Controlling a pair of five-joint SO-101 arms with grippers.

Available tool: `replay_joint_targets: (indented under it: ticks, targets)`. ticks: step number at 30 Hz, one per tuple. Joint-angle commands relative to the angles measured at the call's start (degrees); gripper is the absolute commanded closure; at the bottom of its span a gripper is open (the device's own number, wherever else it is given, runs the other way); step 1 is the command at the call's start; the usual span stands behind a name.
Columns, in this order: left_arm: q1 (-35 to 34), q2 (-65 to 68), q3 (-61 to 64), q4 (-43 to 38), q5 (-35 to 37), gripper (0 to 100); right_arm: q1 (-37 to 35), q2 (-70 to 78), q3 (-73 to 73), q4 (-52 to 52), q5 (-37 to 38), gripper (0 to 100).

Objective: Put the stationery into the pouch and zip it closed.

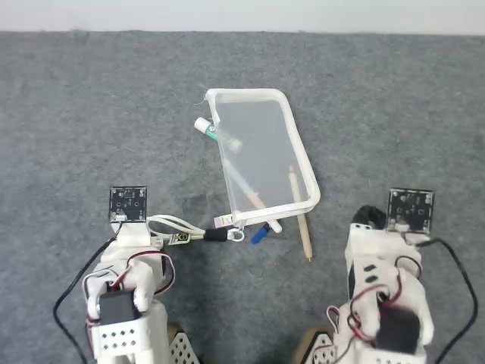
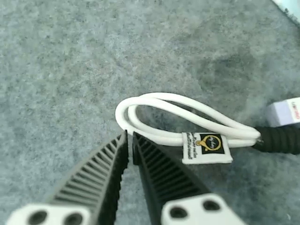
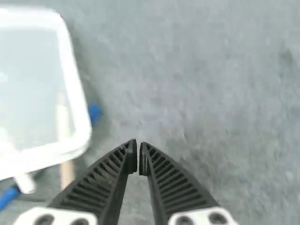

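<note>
— Where's the pouch (image 1: 301, 159)?
— Mid-table, beyond both arms; a pencil (image 1: 304, 226) juts past its near edge.
— Claws?
— Left gripper (image 2: 130, 136) and right gripper (image 3: 138, 143) are pressed together, empty. The left's tips touch a labelled white cord loop (image 2: 122, 112).
— Surface?
— Grey carpet (image 1: 91, 114), with a pale wall (image 1: 242, 14) beyond.

1. The table (image 1: 91, 114) is covered from edge to edge in a grey, felt-like cloth (image 3: 225, 70) with a short, mottled nap.
2. Along the table's far edge runs a pale band (image 1: 242, 15), plain and off-white. Whether it is wall or floor cannot be told.
3. The light is soft and even, leaving only faint, blurred shadows on the cloth.
</note>
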Motion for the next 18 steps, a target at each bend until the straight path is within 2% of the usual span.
replay_joint_targets:
  ticks: [1,5,12,16,18]
  targets:
    - [-0.44,-1.32,-1.1,-0.09,-0.53,99,-5.05,0.48,-8.88,4.09,-0.88,99.3]
    - [-0.44,-1.32,-1.1,-0.09,-0.44,99,-9.27,8.13,-15.03,5.67,-3.96,99.3]
    - [-0.44,-1.32,-1.1,-0.09,-0.44,99,-18.95,32.4,-21.19,4.09,-8.44,99.3]
    - [-0.44,-1.32,-1.1,-0.09,-0.44,99,-20.44,45.32,-25.14,1.19,-13.8,99.3]
    - [-0.44,-1.32,-1.1,-0.09,-0.44,99,-22.2,51.12,-27.6,1.27,-13.63,99.3]
